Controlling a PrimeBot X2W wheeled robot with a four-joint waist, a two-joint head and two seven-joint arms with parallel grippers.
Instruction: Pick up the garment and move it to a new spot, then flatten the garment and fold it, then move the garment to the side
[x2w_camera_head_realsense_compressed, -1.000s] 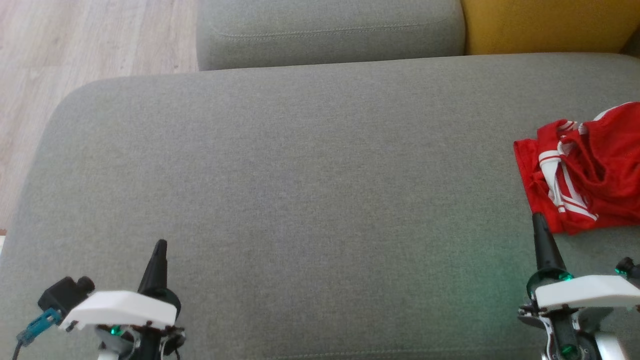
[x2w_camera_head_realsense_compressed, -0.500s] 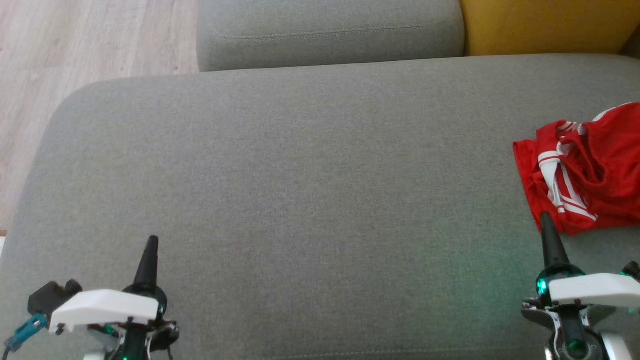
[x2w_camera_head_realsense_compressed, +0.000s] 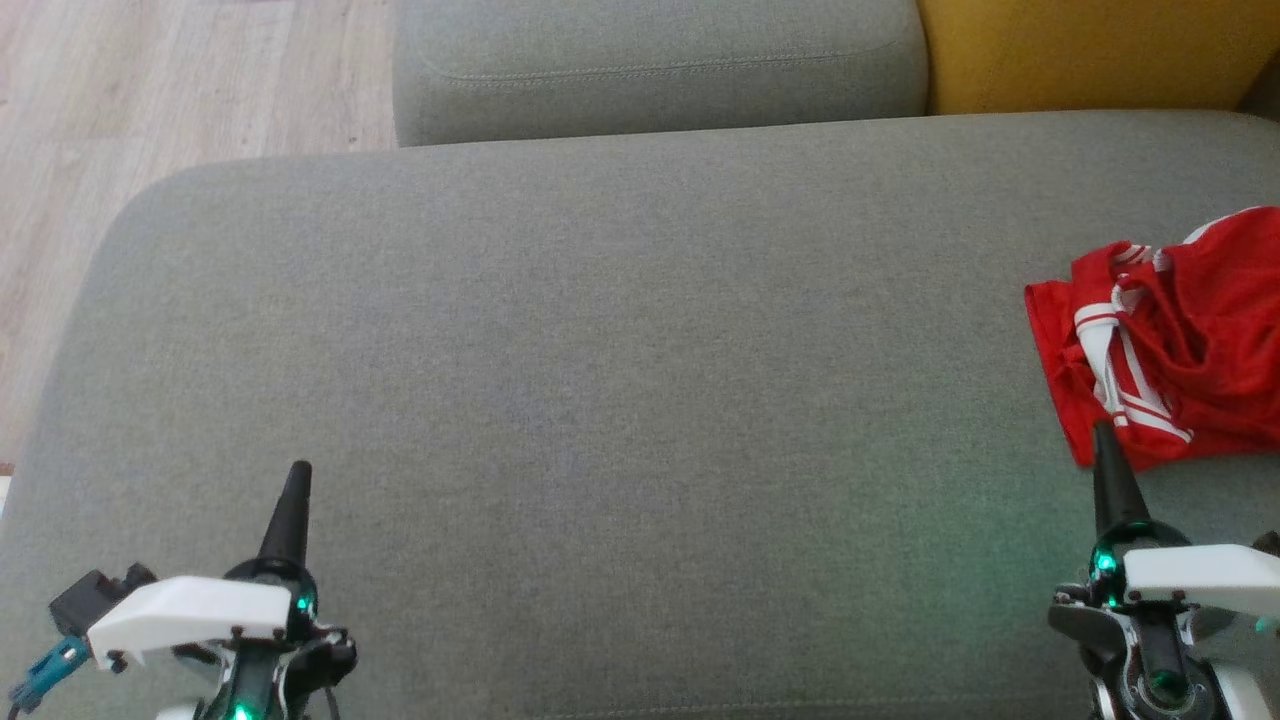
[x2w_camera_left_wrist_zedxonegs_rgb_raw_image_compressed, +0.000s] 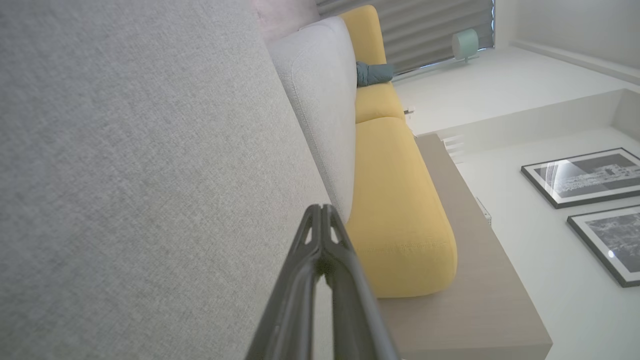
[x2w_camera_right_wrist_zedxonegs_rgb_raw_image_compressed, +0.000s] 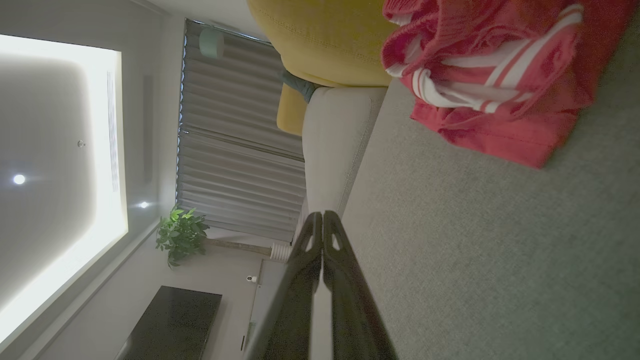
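A wide grey sofa seat (x2w_camera_head_realsense_compressed: 600, 380) spans most of the head view, its woven fabric bare across the middle. Behind it stands a grey back cushion (x2w_camera_head_realsense_compressed: 650, 70), with a yellow cushion (x2w_camera_head_realsense_compressed: 1090, 50) just beside it on the right. Pale wooden floor (x2w_camera_head_realsense_compressed: 180, 90) shows past the seat's left end.

The garment (x2w_camera_head_realsense_compressed: 1190, 350), red with white stripes, lies crumpled in a loose heap at the right end of the seat and runs out past the picture's edge. The right wrist view shows its folds bunched and a red hem lying flat on the fabric.

The right tool (x2w_camera_head_realsense_compressed: 1103, 430) sits low at the near right, its two dark fingers pressed together into a single point and holding nothing. Its tip is near the garment's near-left hem, and the wrist view shows bare grey fabric between the two. The left tool (x2w_camera_head_realsense_compressed: 298, 468) sits at the near left, well apart from the garment. Its fingers are likewise pressed together and empty, over bare seat fabric.
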